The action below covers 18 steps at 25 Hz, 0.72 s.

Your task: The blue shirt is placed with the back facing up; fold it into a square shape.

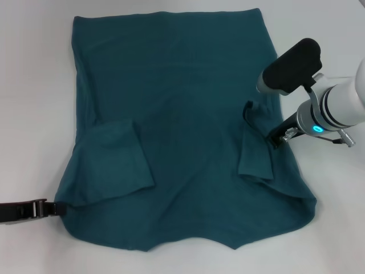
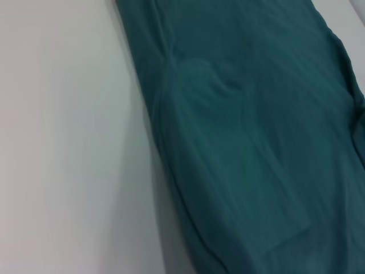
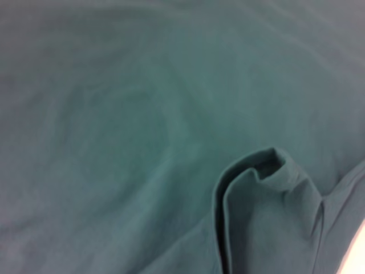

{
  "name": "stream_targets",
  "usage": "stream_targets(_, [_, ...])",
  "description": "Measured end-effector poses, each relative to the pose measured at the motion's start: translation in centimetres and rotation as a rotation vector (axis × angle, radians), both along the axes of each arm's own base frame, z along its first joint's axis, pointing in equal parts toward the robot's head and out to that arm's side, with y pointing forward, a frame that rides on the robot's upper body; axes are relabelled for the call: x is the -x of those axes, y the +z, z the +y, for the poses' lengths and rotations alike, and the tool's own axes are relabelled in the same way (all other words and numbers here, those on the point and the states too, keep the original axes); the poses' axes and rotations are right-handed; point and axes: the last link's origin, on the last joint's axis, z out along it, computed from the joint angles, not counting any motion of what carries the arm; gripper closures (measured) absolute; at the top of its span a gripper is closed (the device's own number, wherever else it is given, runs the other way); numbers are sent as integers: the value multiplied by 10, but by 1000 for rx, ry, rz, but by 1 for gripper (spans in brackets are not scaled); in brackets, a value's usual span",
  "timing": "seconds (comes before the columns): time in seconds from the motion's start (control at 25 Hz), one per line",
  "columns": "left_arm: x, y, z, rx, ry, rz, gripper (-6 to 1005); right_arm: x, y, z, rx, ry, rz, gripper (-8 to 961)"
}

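Even bright light; wrist views blurry, soft shadows.

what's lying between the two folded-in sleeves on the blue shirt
Only the dark teal-blue knit shirt's own plain back fabric; the head view shows nothing else between the left sleeve flap and the right sleeve flap, which the right tool is at.

1. The left hand [image 1: 54, 209] touches the blue shirt [image 1: 177, 131] at its edge; its arm is cut off by the head view's border, and whether the fingers grip cloth cannot be told.
2. The right hand [image 1: 276, 133] has its fingertips hidden against the folded sleeve [image 1: 255, 154].
3. The right wrist view is blurred.
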Motion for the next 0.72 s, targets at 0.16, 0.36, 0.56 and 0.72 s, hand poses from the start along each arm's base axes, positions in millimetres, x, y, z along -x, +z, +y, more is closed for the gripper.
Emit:
stream_targets(0.16, [-1, 0, 1, 1, -4, 0, 996, -3, -3, -2, 10, -11, -2, 955])
stream_targets(0.36, [-2, 0, 2, -1, -5, 1, 997, -4, -5, -3, 14, -13, -4, 955])
stream_targets(0.56, [-1, 1, 2, -2, -5, 2, 997, -3, -9, -5, 28, -14, -2, 955])
stream_targets(0.72, [-1, 2, 2, -3, -4, 1, 996, 1, -13, -5, 40, -10, 14, 955])
